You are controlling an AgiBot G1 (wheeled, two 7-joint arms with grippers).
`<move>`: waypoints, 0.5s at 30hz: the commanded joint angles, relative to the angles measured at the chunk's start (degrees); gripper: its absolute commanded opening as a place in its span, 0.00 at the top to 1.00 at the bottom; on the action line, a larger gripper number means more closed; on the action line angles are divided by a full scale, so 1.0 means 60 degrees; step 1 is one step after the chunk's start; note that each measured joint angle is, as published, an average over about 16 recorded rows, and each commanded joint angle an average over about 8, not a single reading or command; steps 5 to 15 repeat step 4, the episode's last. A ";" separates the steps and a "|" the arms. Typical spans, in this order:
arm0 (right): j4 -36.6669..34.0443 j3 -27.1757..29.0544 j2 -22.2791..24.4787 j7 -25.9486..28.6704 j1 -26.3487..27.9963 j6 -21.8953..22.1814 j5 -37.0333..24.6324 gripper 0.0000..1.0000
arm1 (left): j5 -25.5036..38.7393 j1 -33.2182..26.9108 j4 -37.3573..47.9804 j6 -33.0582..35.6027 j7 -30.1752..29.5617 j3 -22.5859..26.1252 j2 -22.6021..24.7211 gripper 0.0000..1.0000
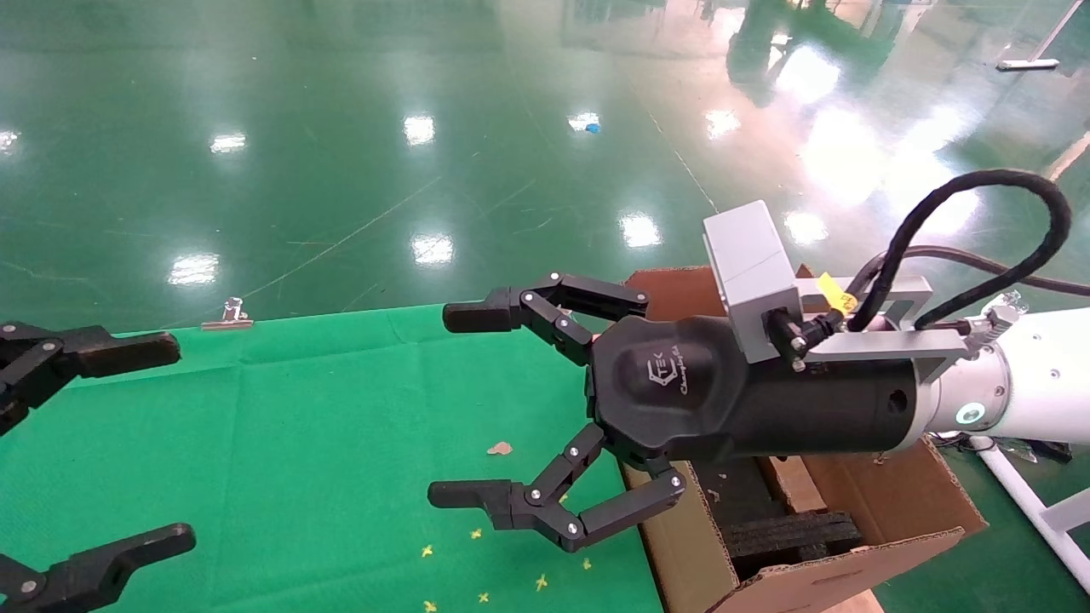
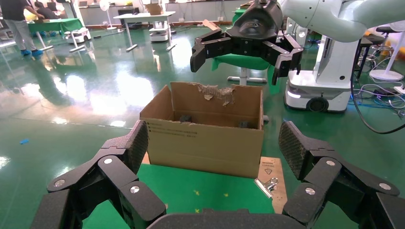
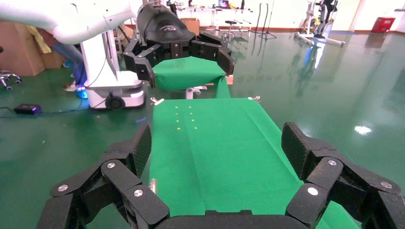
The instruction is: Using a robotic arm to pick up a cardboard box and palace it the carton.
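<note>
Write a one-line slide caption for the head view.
Right gripper open above the green cloth beside the carton; left gripper open at the edge.

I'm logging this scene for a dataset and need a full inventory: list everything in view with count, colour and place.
Cloth: one, green, covering the table.
Carton: one, brown, open, off the table's right edge, black foam inside.
Clips: at least three seen, metal, including one on the cloth's far edge, one near the carton.
Specks: several, yellow, near cloth front.
Scrap: one, tan, mid-cloth.
Floor: green, glossy.
Left tool: black, open, over the cloth's left.
Right tool: black, white arm, open, beside the carton.
No small box in view.
</note>
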 commanded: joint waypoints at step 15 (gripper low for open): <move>0.0000 0.0000 0.0000 0.0000 0.0000 0.0000 0.0000 0.00 | 0.0000 0.0000 0.0000 0.0000 0.0000 0.0000 0.0000 0.00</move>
